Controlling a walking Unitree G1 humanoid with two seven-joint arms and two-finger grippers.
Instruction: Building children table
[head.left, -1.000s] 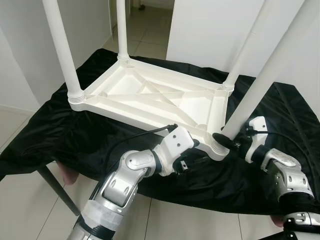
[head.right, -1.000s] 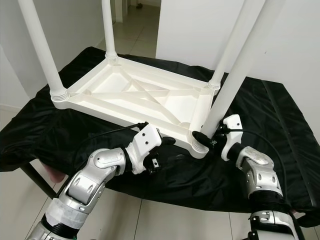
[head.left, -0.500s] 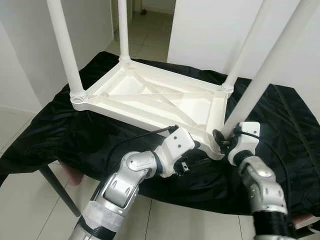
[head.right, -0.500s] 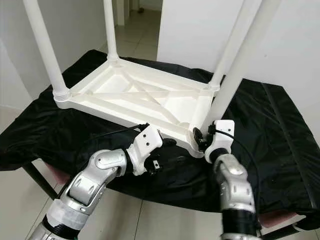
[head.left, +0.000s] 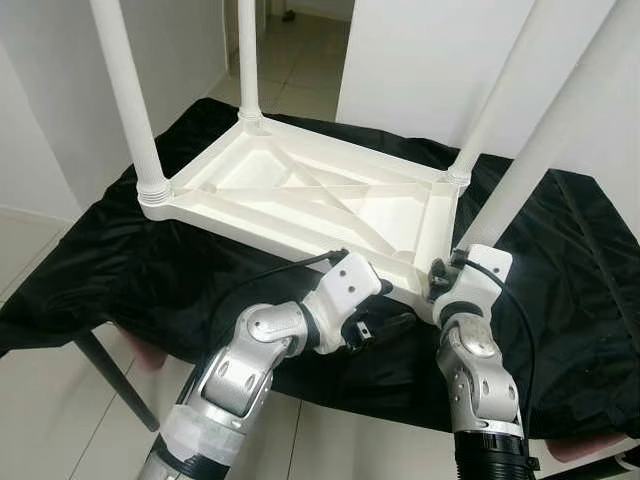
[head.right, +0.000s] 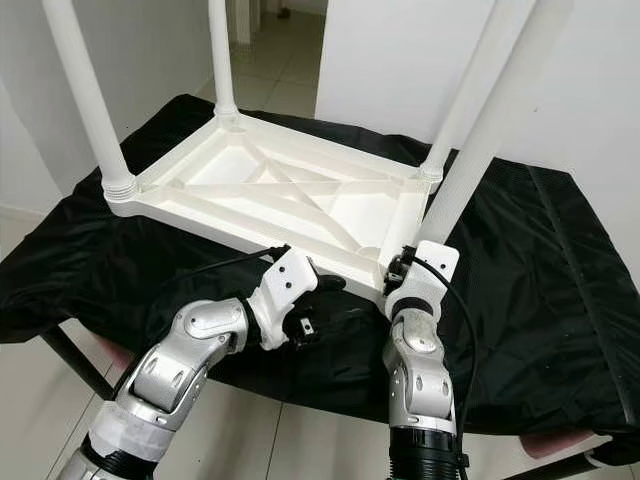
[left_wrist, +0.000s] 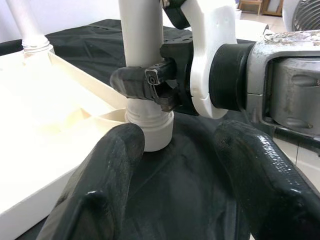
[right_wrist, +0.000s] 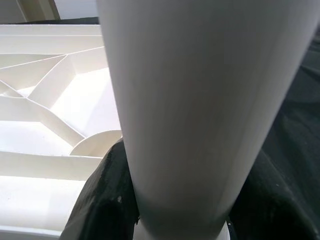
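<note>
A table with dark metal legs (head.left: 112, 378) stands on a pale tiled floor (head.left: 45, 400). A black cloth (head.left: 150, 270) covers its whole top and hangs over the edges. Directly on the cloth lies a white plastic children table (head.left: 310, 205), upside down, its four legs pointing up.

White walls (head.left: 420, 60) stand ahead of me, with a pale tiled floor (head.left: 300, 85) running through an opening between them. A black cloth (head.left: 130, 270) covers the work surface, and one dark leg (head.left: 115, 380) shows beneath it.
</note>
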